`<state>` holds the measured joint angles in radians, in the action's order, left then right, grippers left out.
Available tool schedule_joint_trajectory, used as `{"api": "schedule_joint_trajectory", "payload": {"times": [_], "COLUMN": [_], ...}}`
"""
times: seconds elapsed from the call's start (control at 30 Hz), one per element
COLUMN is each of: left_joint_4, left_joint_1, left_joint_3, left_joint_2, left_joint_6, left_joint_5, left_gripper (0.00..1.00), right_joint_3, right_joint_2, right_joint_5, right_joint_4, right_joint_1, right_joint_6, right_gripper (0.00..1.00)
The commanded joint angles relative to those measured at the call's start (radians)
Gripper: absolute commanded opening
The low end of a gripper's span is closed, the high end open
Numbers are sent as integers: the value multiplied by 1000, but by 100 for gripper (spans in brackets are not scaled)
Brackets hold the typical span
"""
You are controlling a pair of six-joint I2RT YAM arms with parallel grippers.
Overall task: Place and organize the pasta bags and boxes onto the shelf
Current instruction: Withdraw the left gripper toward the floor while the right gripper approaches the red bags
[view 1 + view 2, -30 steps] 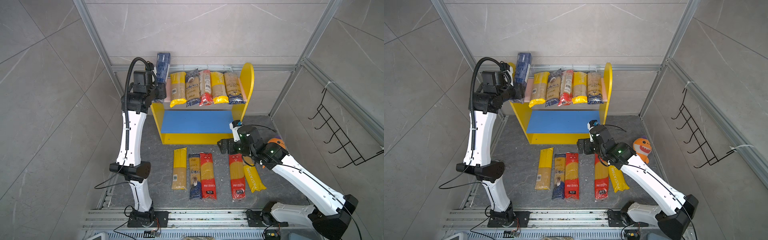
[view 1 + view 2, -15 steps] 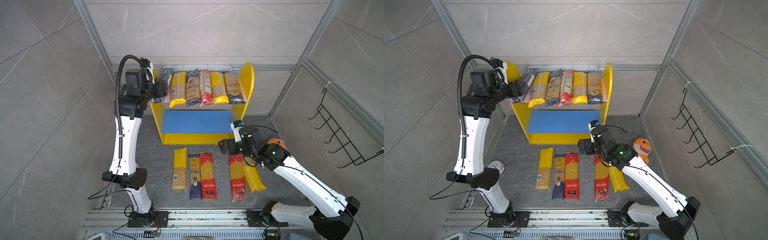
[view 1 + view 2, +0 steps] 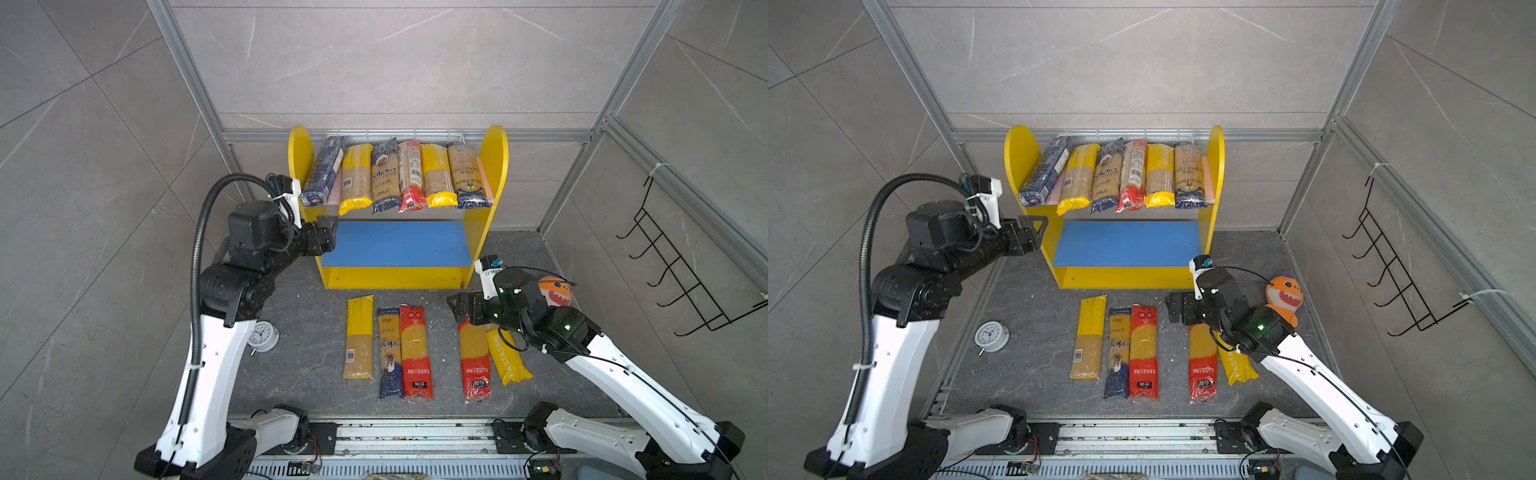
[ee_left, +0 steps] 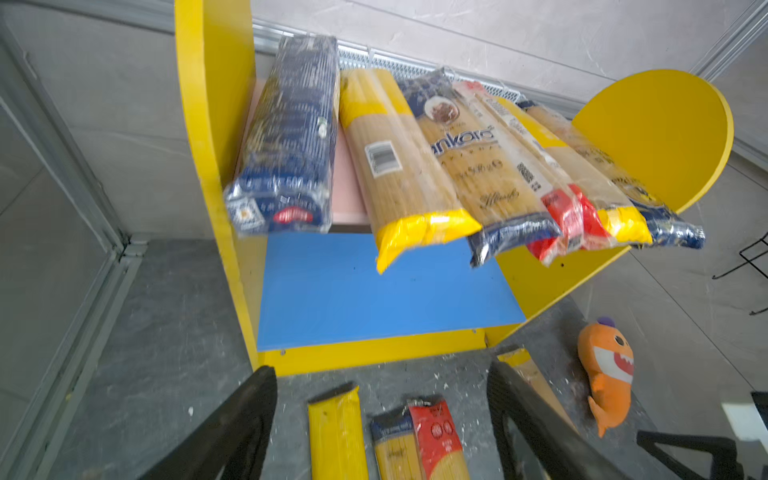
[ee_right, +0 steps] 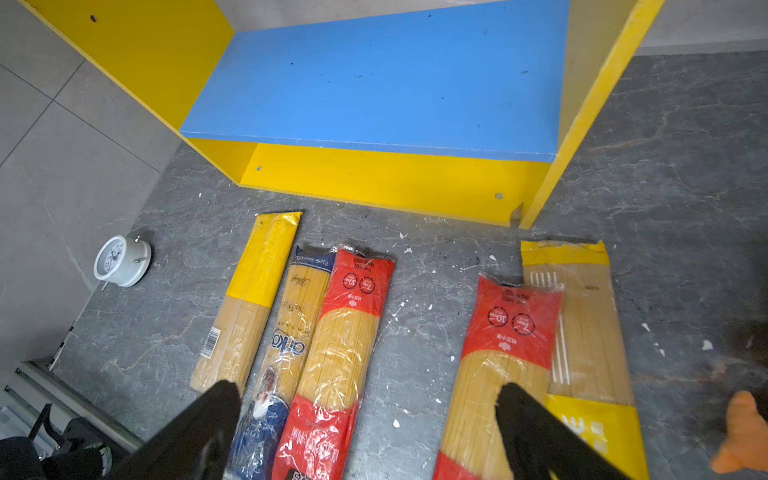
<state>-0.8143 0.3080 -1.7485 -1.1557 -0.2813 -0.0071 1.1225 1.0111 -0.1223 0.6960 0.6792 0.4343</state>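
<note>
Grey floor — shelf holds six packs; left tool, right tool spread empty

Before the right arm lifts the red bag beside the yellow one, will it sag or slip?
Likely stiff lengthwise: the red bag is packed tight with straight strands. Its glossy, wrinkled film may slip in the right gripper, so grip mid-body, not the loose crimped end. Flat shape, so unlikely to roll.
</note>
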Motion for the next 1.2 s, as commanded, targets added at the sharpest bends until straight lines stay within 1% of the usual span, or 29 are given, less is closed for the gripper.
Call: {"api": "schedule_joint_trajectory", "payload": {"times": [0.0, 0.2, 0.47, 0.6, 0.7, 0.87, 0.93, 1.17], "left_joint_4": [35, 26, 39, 55, 73, 115, 123, 170], "left_joint_1": [4, 3, 3, 3, 3, 5, 8, 46], "left_joint_3": [107, 350, 629, 753, 824, 930, 967, 1068], "left_joint_2": [119, 298, 451, 501, 525, 530, 529, 507], "left_joint_6": [-68, -145, -216, -250, -269, -309, -319, -346], "left_joint_5": [-39, -1, 30, 35, 31, 68, 64, 48], "left_gripper": [81, 81, 82, 86, 86, 86, 86, 86], "right_joint_3": [-48, -114, -199, -266, -316, -394, -417, -454], "right_joint_2": [-67, -148, -193, -211, -219, -223, -217, -124], "right_joint_5": [19, 23, -7, -1, 2, 7, 6, 4], "right_joint_4": [39, 75, 113, 98, 81, 41, 25, -52], "right_joint_1": [-3, -1, 3, 5, 9, 26, 38, 78], "right_joint_6": [43, 82, 128, 160, 180, 208, 218, 231], "right_gripper": [100, 100, 100, 100, 100, 100, 100, 100]}}
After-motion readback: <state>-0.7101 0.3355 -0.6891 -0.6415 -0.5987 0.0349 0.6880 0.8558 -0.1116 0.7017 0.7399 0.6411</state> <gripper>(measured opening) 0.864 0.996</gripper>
